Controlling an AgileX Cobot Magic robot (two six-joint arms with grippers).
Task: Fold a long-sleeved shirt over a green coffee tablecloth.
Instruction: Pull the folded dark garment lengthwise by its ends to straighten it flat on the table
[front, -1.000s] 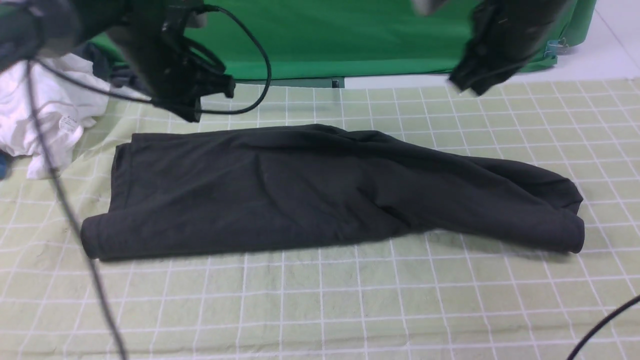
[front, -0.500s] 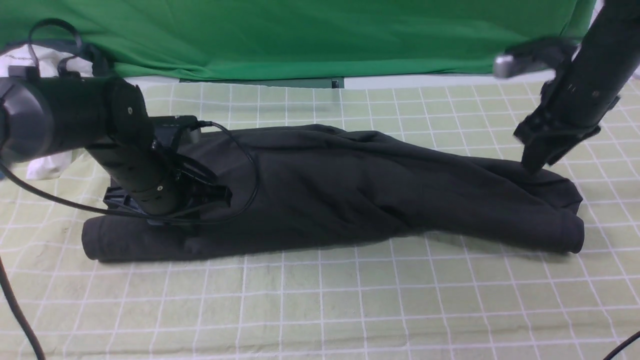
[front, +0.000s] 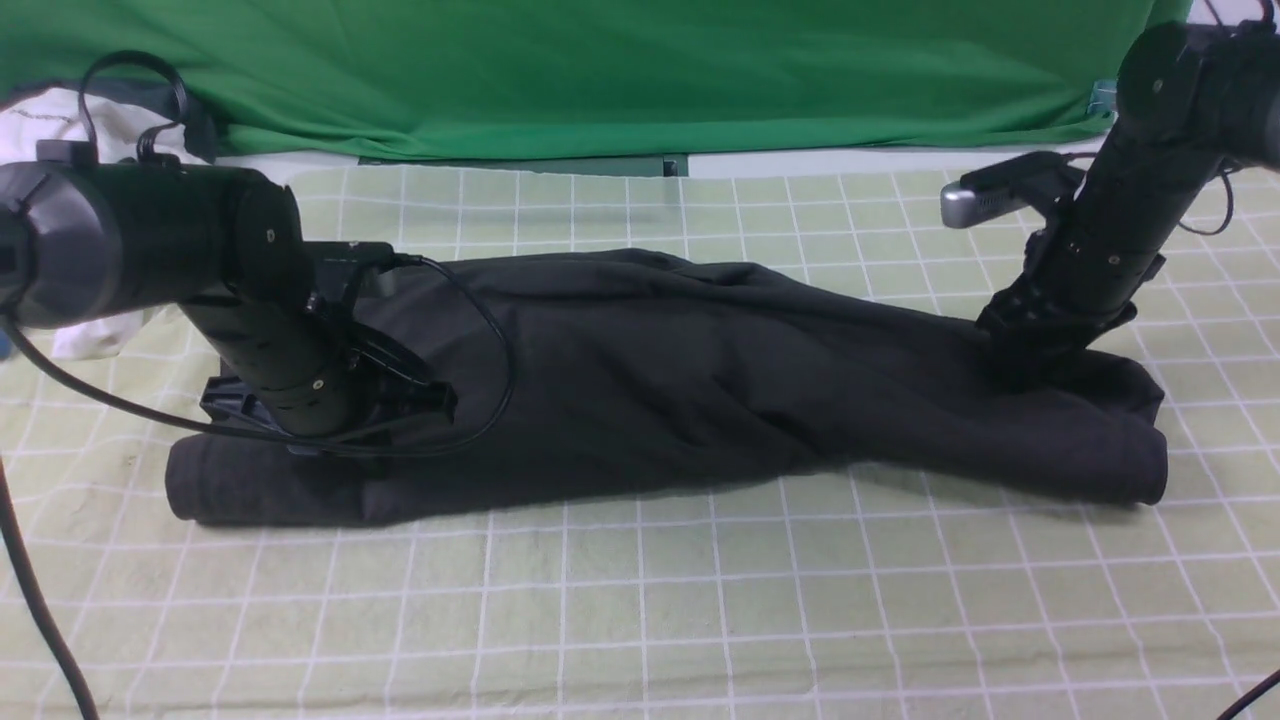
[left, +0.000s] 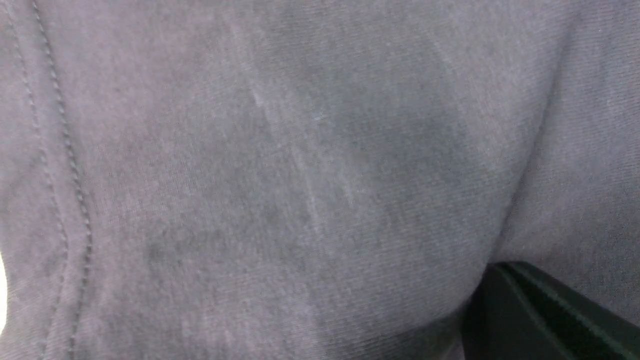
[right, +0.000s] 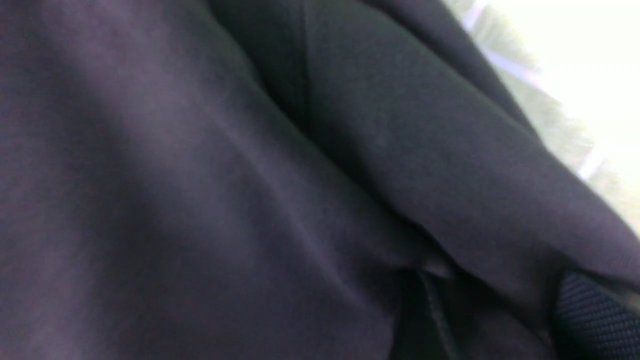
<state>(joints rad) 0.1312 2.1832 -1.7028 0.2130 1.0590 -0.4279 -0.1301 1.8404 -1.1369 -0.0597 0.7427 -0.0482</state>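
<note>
Front view shows us the long-sleeved shirt (front: 700, 380) lying as a long band across the green coffee tablecloth (front: 640, 600), with a plain green backdrop (front: 600, 70) behind, and our left gripper (front: 325, 425) and right gripper (front: 1020, 350) pressing its ends, their openness impossible to tell.

My front camera looks forward and down over the whole long-sleeved shirt (front: 650, 370) — both wrist cameras sit close against its fabric.
</note>
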